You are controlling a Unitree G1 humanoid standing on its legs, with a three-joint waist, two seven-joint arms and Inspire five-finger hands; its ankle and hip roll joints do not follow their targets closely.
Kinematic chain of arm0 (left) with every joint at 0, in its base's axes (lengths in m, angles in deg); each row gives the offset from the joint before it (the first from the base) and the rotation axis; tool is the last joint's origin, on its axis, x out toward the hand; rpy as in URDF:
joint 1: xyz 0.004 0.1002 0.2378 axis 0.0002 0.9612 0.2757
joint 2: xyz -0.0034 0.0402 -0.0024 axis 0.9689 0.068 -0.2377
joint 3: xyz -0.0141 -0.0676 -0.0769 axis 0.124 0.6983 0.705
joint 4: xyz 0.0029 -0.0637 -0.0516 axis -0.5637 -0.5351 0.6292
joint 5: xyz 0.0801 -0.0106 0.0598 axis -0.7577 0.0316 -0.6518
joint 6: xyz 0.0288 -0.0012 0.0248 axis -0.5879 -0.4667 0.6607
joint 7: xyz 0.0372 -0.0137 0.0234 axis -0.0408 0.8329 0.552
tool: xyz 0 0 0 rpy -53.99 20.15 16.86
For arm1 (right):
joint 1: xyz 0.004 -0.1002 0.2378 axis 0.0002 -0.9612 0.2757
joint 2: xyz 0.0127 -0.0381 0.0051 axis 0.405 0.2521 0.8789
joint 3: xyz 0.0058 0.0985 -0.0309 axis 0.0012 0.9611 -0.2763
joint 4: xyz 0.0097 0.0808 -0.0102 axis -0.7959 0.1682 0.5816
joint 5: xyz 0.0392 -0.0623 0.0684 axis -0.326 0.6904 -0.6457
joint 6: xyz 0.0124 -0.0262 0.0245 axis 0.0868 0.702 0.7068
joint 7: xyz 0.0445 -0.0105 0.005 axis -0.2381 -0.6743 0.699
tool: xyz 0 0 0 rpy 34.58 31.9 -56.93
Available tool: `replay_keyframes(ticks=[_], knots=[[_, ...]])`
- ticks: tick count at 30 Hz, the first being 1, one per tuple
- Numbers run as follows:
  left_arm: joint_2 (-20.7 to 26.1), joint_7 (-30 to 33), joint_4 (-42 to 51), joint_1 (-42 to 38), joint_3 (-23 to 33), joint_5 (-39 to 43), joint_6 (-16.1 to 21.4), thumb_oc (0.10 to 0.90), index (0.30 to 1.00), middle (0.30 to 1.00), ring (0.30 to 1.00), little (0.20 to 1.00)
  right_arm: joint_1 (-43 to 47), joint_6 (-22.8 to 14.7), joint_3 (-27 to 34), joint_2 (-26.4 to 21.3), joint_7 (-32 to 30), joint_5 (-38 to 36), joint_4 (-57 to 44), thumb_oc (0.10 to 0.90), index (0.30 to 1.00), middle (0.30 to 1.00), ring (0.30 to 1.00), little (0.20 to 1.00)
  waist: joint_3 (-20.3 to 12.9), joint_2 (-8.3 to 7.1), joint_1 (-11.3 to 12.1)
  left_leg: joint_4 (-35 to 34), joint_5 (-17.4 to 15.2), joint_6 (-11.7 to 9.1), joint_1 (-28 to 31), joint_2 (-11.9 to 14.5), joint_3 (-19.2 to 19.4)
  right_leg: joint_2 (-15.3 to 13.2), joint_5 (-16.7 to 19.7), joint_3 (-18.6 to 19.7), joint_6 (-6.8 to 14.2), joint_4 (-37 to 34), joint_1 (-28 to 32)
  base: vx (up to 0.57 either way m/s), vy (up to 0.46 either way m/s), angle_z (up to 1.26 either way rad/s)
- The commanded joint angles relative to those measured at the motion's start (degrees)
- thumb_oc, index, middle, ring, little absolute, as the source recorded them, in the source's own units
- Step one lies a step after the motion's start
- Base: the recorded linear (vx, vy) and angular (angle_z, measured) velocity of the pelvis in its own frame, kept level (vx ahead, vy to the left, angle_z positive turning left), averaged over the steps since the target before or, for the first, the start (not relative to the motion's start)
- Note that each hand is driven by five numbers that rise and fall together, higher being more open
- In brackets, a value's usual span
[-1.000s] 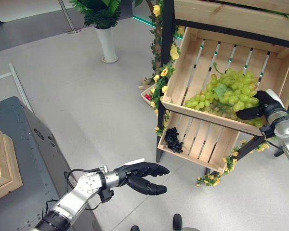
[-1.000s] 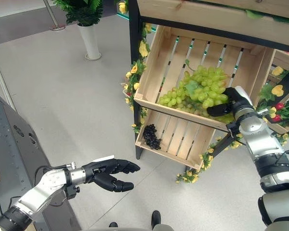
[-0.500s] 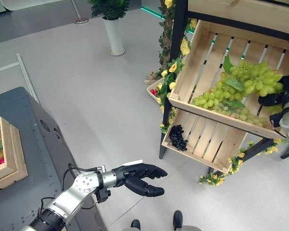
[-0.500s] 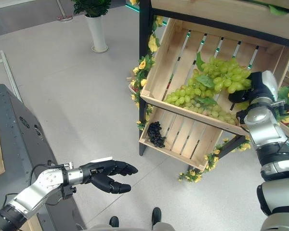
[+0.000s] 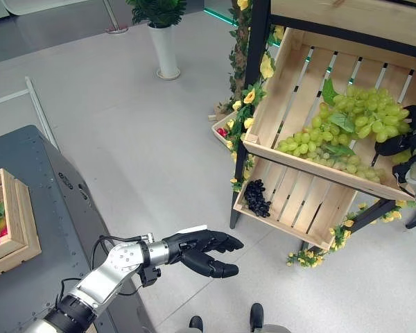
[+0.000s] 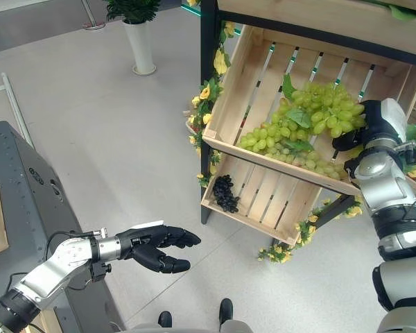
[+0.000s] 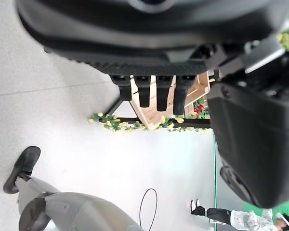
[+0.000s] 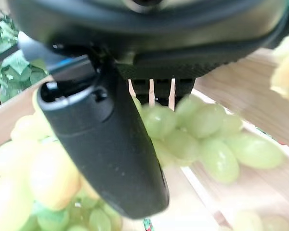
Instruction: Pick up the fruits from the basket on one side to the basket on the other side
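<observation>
A big bunch of green grapes [image 5: 353, 118] lies in the tilted upper wooden crate [image 5: 270, 97] of the stand. My right hand [image 6: 371, 125] is pressed against the bunch's right end and partly tucked under it. In the right wrist view the right hand [image 8: 111, 144] lies right across the green grapes [image 8: 202, 139]. A small bunch of black grapes [image 5: 256, 198] sits in the lower crate [image 5: 298, 201]. My left hand [image 5: 197, 246] hovers open over the floor, empty, well left of the stand. A wooden basket [image 5: 17, 208] with fruit stands at the far left.
The basket rests on a grey table [image 5: 62, 215] along the left side. Yellow flower garlands [image 5: 246, 104] wrap the stand's black post. A potted plant [image 5: 163, 41] stands on the floor behind. Open floor lies between the table and the stand.
The camera has shifted slightly. My right hand has moved up from the crate's front rim to the right end of the green grapes. The left hand has hardly moved.
</observation>
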Motion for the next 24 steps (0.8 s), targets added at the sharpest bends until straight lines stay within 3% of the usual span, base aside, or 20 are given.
replay_keyframes(ticks=[1, 10, 17, 22, 24], knots=[[2.14, -0.71, 5.32, -5.24, -2.25, 3.92, 4.36, 0.800, 0.900, 0.900, 0.900, 0.900, 7.26, -6.13, -3.11, -8.69, -0.21, 0.82, -1.38, 0.800, 0.900, 0.900, 0.900, 0.900, -4.13, -2.39, 1.23, 0.12, -1.21, -0.98, -2.16, 0.72, -3.26, -3.39, -3.35, -1.15, 3.76, 0.20, 4.22, 0.00, 0.000, 0.00], [1.52, -0.93, 5.08, -5.93, -1.76, 3.29, 4.59, 0.800, 0.900, 0.900, 0.900, 0.900, 5.70, -6.07, -0.83, -8.17, 5.21, -2.21, -7.63, 0.800, 0.900, 0.900, 0.900, 0.900, -4.60, -2.71, 0.02, 0.12, -1.63, -1.02, -1.55, 0.87, -2.41, -3.16, -3.55, -0.44, 3.81, 0.20, 4.46, 0.00, 0.001, 0.00], [1.62, -1.32, 4.58, -6.22, -1.70, 3.57, 5.57, 0.800, 0.900, 0.900, 0.900, 0.900, 9.35, -3.33, -4.02, -10.53, 12.75, -7.35, -8.75, 0.800, 0.900, 0.900, 0.900, 0.900, -4.75, -3.12, -0.72, 0.12, -1.60, -1.16, -1.23, 1.02, -1.79, -2.92, -3.44, 0.01, 3.65, 0.20, 4.56, -0.01, -0.002, -0.01], [2.31, -1.66, 4.06, -6.35, -1.20, 3.58, 6.68, 0.800, 0.900, 0.900, 0.900, 0.900, 12.16, -3.58, -5.10, -11.34, 12.04, -6.77, -10.35, 0.800, 0.900, 0.900, 0.900, 0.900, -5.05, -3.19, -1.08, 0.12, -1.63, -1.25, -1.06, 1.05, -1.48, -2.79, -3.56, 0.21, 3.62, 0.20, 4.73, -0.02, 0.003, -0.07], [2.40, -1.55, 4.48, -6.13, -0.70, 3.44, 6.50, 0.800, 0.900, 0.900, 0.900, 0.900, 12.45, -1.57, -4.73, -11.76, 11.42, -3.98, -12.00, 0.800, 0.900, 0.900, 0.900, 0.900, -5.20, -3.10, -1.30, 0.12, -1.68, -1.30, -1.02, 1.07, -1.32, -2.76, -3.61, 0.34, 3.66, 0.20, 4.76, -0.01, 0.004, -0.08]])
